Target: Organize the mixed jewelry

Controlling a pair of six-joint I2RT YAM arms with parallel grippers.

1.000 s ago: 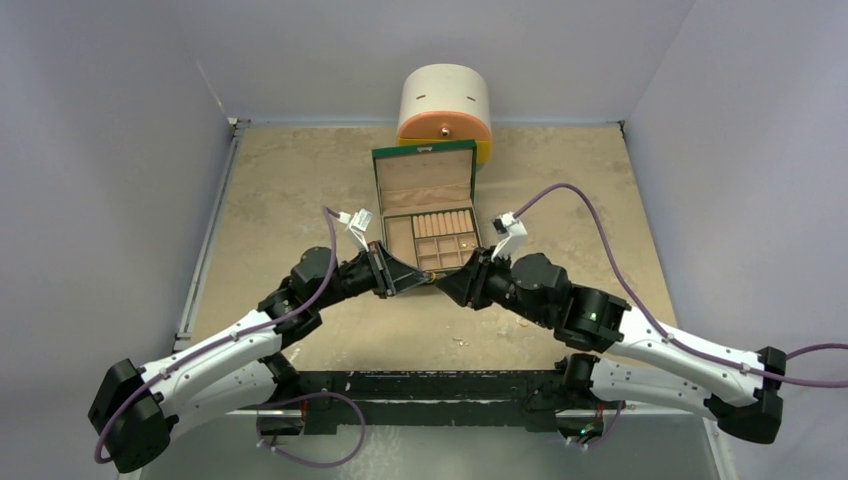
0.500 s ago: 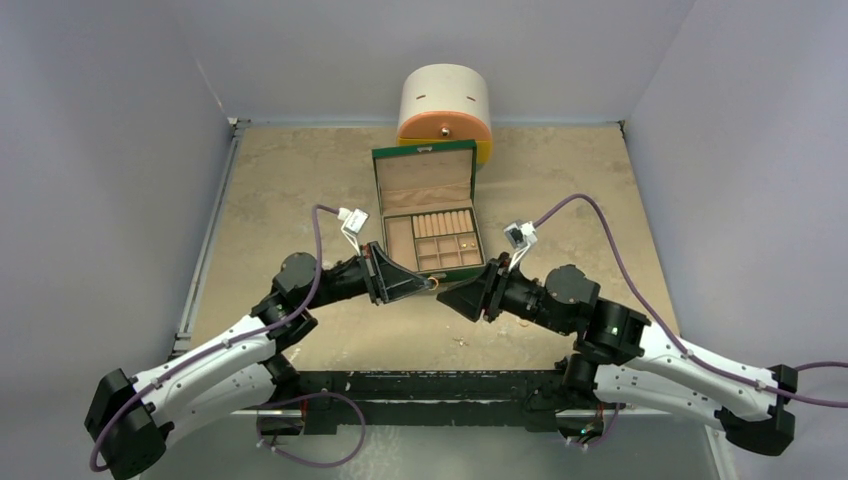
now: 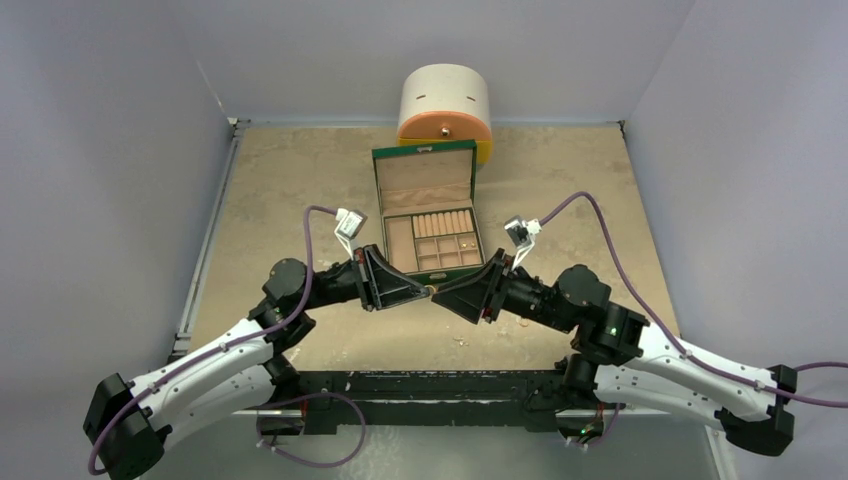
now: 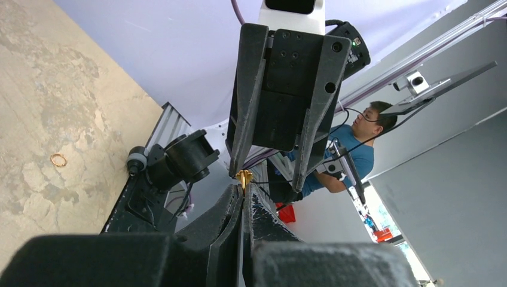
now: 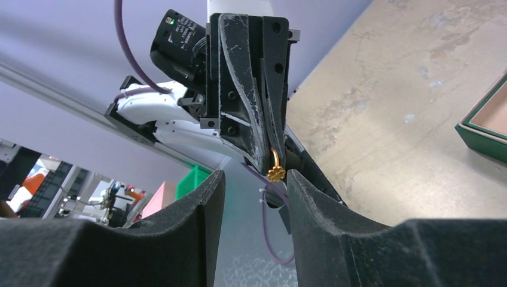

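My left gripper [image 3: 427,289] is shut on a tiny gold flower-shaped piece [image 4: 243,176] that sticks out past its fingertips. My right gripper [image 3: 441,291] faces it tip to tip, just in front of the green box [image 3: 377,205]. In the right wrist view the right gripper [image 5: 254,176] is open. The gold piece [image 5: 275,173] hangs from the left gripper [image 5: 270,156], close to my right-hand finger [image 5: 299,185] and apart from the other finger. The left wrist view shows the left gripper [image 4: 244,189] and a loose gold ring [image 4: 58,159] on the table.
The green box stands open with its lid up and tan compartments [image 3: 445,245] inside. Behind it is a round white and orange container [image 3: 445,105]. A small loose piece [image 3: 461,342] lies on the table near the arm bases. A metal rail [image 3: 205,250] runs along the left side.
Both grippers have drawn back from the box's front edge toward the near side and now meet tip to tip. The right jaws have opened wider. The left stays shut on the gold piece.
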